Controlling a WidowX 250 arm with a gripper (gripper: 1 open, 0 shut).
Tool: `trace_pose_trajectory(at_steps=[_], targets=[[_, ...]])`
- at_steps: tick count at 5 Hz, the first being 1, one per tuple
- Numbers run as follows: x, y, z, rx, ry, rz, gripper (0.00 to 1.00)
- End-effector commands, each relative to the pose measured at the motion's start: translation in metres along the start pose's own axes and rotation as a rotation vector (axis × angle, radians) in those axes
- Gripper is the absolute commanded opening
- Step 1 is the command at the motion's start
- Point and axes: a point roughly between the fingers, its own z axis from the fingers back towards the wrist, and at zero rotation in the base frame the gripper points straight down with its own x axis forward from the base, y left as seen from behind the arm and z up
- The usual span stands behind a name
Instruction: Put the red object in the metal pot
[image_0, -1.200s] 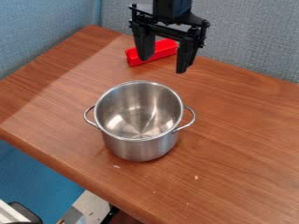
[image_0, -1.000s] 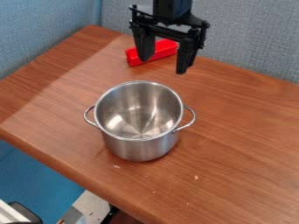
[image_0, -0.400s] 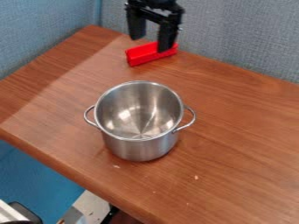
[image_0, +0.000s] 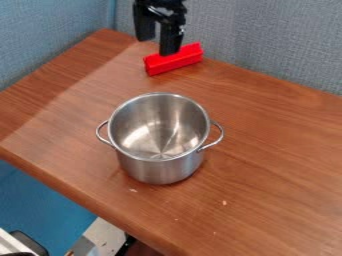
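The red object is a flat red block lying at the far side of the wooden table, angled with its right end farther back. My black gripper hangs just above and behind the block's left half, open, with nothing between its fingers. It appears not to touch the block. The metal pot stands upright in the middle of the table, nearer the camera, shiny and empty, with two loop handles and no lid.
A blue textured wall rises right behind the table's far edge. The table's front edge drops off to the floor below.
The gripper has moved left and toward the wall, turning about its axis, from over the block's right part to behind its left half. Block and pot have not moved.
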Motion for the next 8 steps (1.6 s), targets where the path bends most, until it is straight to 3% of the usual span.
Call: trace_pose_trajectory(at_steps=[1,2,4,6,8], targets=[[0.012,0.022,0.005,0.026,-0.043,-0.073,1.00],[0.025,0.038,-0.009,0.025,-0.038,-0.093,1.00],[0.046,0.061,-0.025,0.042,-0.035,-0.061,1.00],[0.052,0.065,-0.043,0.033,0.002,-0.043,1.00],[0.053,0.067,-0.064,0.001,0.041,-0.022,1.00]])
